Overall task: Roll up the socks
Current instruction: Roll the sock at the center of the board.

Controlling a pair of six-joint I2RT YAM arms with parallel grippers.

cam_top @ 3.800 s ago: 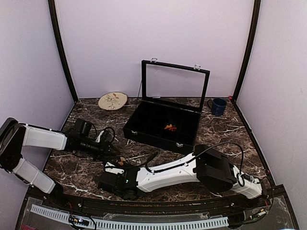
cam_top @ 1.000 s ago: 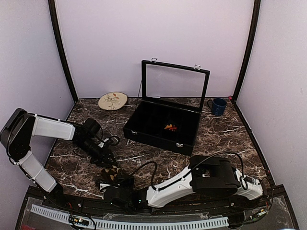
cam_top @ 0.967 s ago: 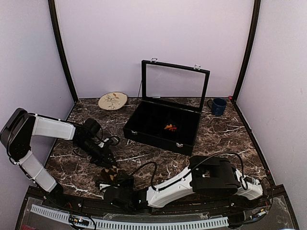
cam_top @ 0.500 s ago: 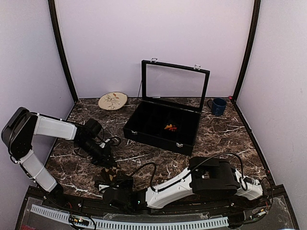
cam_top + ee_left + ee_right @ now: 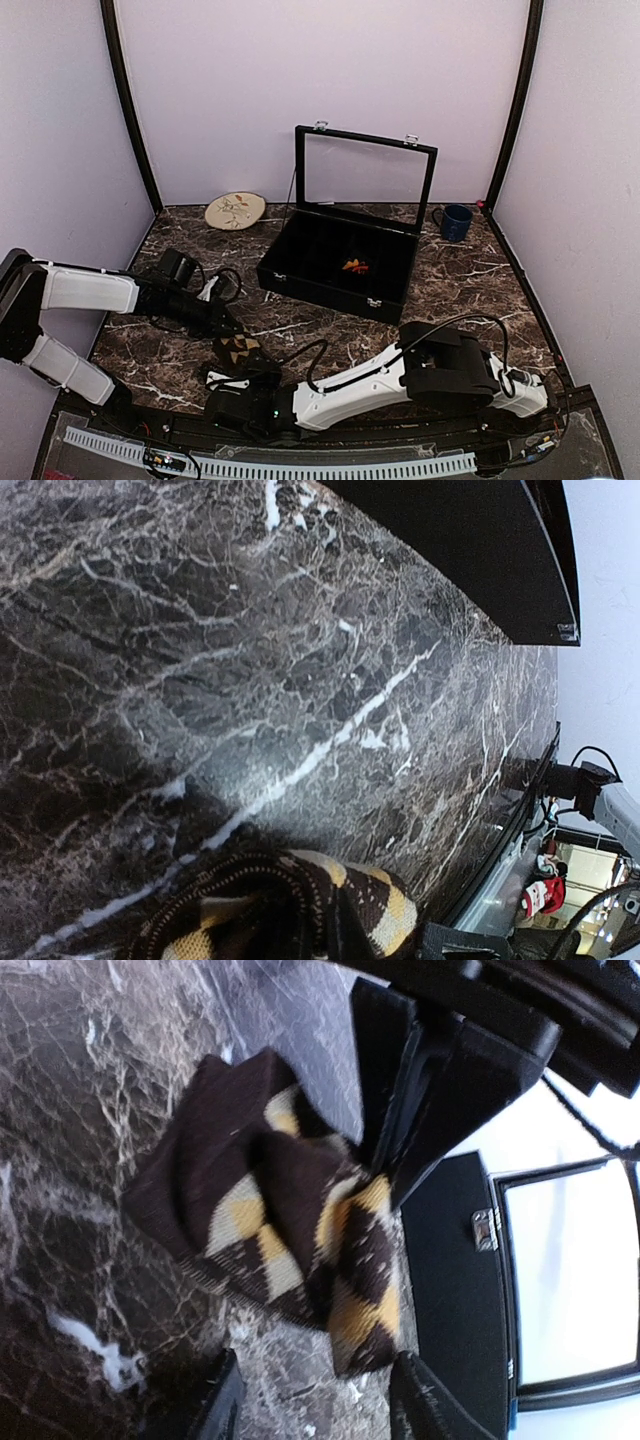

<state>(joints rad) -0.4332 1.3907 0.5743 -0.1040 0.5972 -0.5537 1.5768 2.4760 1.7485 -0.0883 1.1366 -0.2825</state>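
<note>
One tan-brown and black argyle sock [image 5: 238, 350] lies bunched on the marble near the front left. My left gripper [image 5: 222, 328] is shut on its far end. In the right wrist view its black fingers [image 5: 440, 1080] pinch the top of the folded sock [image 5: 290, 1230]. In the left wrist view the sock [image 5: 300, 905] fills the bottom edge and my own fingers are hidden. My right gripper [image 5: 315, 1370] is open, its two fingers standing apart on either side of the sock's near end. A small orange-red bundle [image 5: 354, 266] lies inside the case, too small to tell more.
A black case [image 5: 310, 285] with its glass lid raised stands at the table's middle back. A blue mug [image 5: 455, 222] is at the back right and a round plate [image 5: 235, 210] at the back left. The right arm [image 5: 400, 375] stretches along the table's front edge.
My right gripper has opened and let go of the sock. The left gripper has shut on the sock, its arm has dropped lower, and the sock now sits a little further from the front edge.
</note>
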